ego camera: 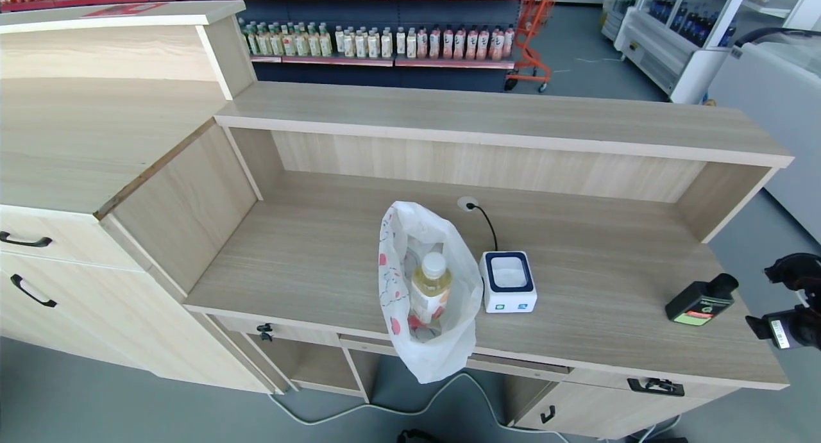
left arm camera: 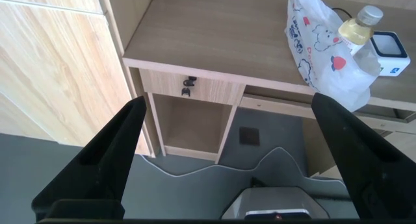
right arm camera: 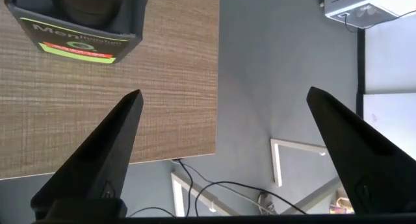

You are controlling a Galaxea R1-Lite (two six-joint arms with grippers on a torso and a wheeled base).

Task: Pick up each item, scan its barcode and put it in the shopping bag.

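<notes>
Dark bottle [ego camera: 700,300]: stands upright near the right end of the desk [ego camera: 596,263], close beside the right gripper but not touching it and not between its fingers.
Right gripper [ego camera: 787,300]: fingers spread wide, holding nothing, off the desk's right edge.
Left gripper [left arm camera: 224,159]: fingers spread, holding nothing, raised before the desk's left front.
Shopping bag [ego camera: 394,283]: one, upright at the front edge, mouth open.
Yellow drink bottle [ego camera: 431,289]: one, standing inside the bag.
Scanner [ego camera: 508,281]: one, just right of the bag.
</notes>
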